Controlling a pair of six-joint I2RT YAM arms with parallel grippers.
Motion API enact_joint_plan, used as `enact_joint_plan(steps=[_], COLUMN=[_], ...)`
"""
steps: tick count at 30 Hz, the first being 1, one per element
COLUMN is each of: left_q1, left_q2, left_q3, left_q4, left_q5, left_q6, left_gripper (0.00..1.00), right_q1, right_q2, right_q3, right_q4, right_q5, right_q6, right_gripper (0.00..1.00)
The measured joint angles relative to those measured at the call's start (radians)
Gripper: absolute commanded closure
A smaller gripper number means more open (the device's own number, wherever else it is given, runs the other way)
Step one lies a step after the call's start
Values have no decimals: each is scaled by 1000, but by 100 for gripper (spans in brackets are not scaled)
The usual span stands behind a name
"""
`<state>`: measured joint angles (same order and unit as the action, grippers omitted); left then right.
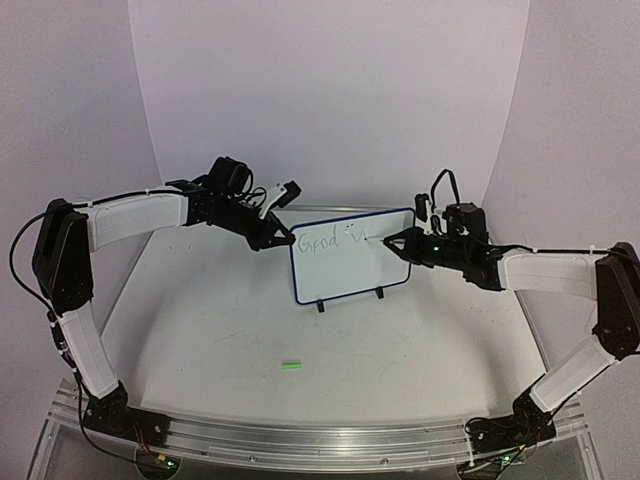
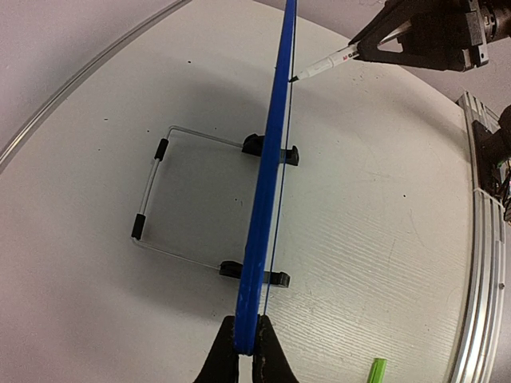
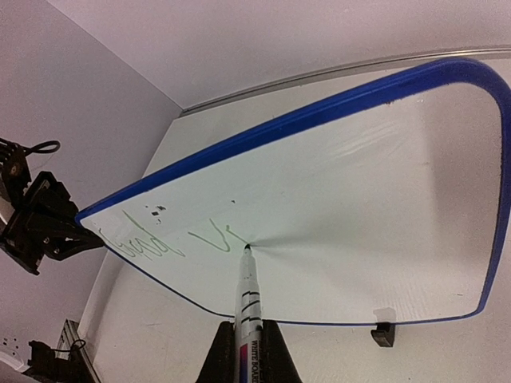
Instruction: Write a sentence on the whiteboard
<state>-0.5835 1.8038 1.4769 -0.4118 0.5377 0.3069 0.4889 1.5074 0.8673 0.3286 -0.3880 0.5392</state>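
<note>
Whiteboard stands upright on two black feet near the middle of the worktop; left end effector is clenched on its left blue rim; right end effector grasps a marker, tip touching the board face; sentence reads "Good" followed by "vi" in green; a green cap lies nearer the arm bases, well apart from the board.

On whiteboard, left part of its face: green handwriting reads "Good vi". On marker barrel: printed "WHITEBOARD", cut off by the frame edge; other print illegible.
</note>
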Motion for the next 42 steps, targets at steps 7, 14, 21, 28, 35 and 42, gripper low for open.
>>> enact_joint_plan(steps=[7,14,21,28,35,42], left_q1=[0,0,0,0,0,0], left_q2=[0,0,0,0,0,0], left_q3=[0,0,0,0,0,0], left_q4=[0,0,0,0,0,0], left_q5=[0,0,0,0,-1,-1], left_q6=[0,0,0,0,0,0], left_gripper=[100,100,100,100,100,100], right_q1=[0,0,0,0,0,0], right_q2=[-23,-55,-52,-19,-1,-1], right_q3=[-16,-14,-5,17,21,21], right_q4=[-2,10,22,37,45,53], right_q5=[-13,-14,-14,-18,-17,-17], right_q6=[1,4,8,11,13,16], right_gripper=[100,100,100,100,100,100])
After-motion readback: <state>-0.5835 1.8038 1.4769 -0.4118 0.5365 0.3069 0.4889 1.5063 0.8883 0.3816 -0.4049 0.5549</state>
